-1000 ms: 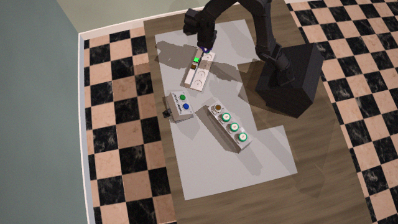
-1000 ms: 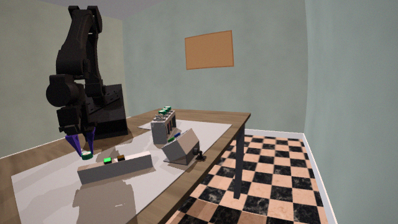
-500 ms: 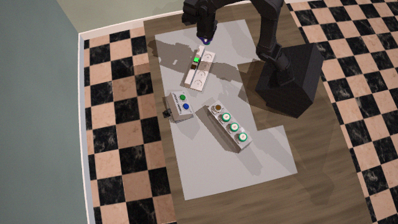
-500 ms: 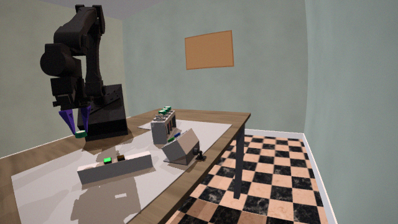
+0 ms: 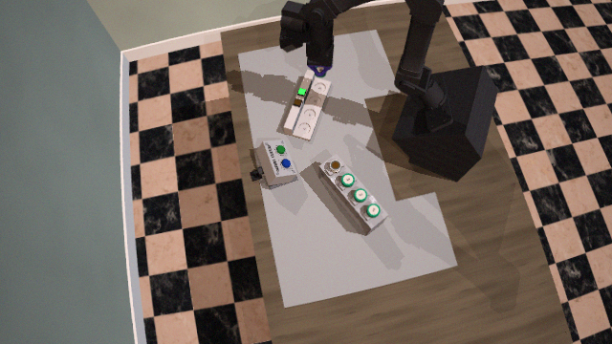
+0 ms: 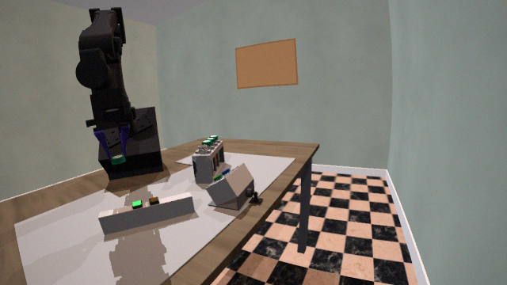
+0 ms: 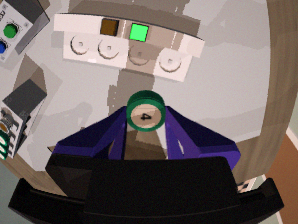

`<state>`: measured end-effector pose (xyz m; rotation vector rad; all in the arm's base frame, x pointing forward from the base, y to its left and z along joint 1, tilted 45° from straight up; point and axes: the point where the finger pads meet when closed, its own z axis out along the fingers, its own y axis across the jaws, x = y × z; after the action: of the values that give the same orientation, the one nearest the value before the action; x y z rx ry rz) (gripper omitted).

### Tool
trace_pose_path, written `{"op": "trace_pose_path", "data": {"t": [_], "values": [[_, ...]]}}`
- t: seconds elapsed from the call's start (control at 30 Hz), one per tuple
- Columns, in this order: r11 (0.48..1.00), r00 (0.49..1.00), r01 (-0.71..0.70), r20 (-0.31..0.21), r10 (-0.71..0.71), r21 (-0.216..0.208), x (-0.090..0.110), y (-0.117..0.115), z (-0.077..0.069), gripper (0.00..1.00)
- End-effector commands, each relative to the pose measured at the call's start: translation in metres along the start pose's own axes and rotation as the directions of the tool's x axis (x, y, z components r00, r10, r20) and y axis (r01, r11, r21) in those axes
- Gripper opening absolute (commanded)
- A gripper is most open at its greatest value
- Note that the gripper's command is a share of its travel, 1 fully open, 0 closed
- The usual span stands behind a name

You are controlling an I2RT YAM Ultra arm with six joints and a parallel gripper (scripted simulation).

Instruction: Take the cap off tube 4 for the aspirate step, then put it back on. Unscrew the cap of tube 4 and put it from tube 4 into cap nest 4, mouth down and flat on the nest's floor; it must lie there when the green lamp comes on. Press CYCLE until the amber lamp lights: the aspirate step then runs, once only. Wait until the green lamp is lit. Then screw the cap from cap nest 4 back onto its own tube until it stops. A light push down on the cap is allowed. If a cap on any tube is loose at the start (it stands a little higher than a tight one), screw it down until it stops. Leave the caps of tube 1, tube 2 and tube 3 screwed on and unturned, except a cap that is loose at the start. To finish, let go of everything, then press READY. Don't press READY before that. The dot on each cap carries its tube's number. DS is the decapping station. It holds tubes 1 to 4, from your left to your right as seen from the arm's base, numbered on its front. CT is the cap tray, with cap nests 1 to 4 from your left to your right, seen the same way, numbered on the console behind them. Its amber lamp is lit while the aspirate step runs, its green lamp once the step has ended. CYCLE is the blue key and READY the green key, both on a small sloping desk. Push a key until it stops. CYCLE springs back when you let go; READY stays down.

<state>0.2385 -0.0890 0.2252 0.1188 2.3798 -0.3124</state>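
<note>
My gripper (image 5: 319, 72) is shut on the green cap (image 7: 145, 111) of tube 4 and holds it in the air above the far end of the cap tray (image 5: 307, 106). In the exterior view the cap (image 6: 117, 159) hangs between the blue fingers, well clear of the tray (image 6: 146, 214). The tray's nests (image 7: 127, 52) all look empty in the wrist view. The green lamp (image 5: 301, 91) on the console is lit; the amber lamp (image 5: 297, 101) beside it is dark. Tube 4 (image 5: 335, 165) stands open at the end of the decapping station (image 5: 351, 191). The other three tubes carry green caps.
The sloping key desk (image 5: 275, 162) with the green READY key (image 5: 280, 149) and the blue CYCLE key (image 5: 286, 163) stands between the tray and the station. The arm's black base (image 5: 445, 124) is to the right. The table's edge runs to the left of the desk.
</note>
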Motion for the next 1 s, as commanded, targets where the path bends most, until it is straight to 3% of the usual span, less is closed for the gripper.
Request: {"op": "trace_pose_path", "data": {"t": [0.0,0.07,0.13,0.23,0.27,0.4,0.43,0.57,0.63,0.73,0.77,0.97], "values": [[0.962,0.963,0.27,-0.005,-0.27,0.041,0.005,0.014,-0.005,0.0],[0.962,0.963,0.27,-0.005,-0.27,0.041,0.005,0.014,-0.005,0.0],[0.904,0.905,0.425,-0.011,-0.425,0.039,0.008,0.03,-0.004,0.0],[0.779,0.78,0.626,-0.019,-0.626,0.031,0.014,0.055,-0.003,0.0],[0.772,0.772,0.635,-0.021,-0.635,0.033,0.014,0.055,-0.003,0.0],[0.534,0.534,0.845,-0.027,-0.845,0.021,0.021,0.087,-0.001,0.0],[0.522,0.523,0.853,-0.03,-0.852,0.023,0.021,0.087,-0.001,0.0],[0.228,0.228,0.974,-0.033,-0.973,0.009,0.028,0.12,0.0,0.0],[0.228,0.228,0.974,-0.033,-0.973,0.009,0.028,0.12,0.0,0.0],[-0.034,-0.034,0.999,-0.036,-0.999,0.001,0.033,0.145,0.001,0.0],[-0.054,-0.054,0.999,-0.036,-0.998,0.0,0.035,0.153,0.001,0.0],[-0.054,-0.054,0.999,-0.035,-0.998,-0.001,0.045,0.202,0.003,0.0]]}}
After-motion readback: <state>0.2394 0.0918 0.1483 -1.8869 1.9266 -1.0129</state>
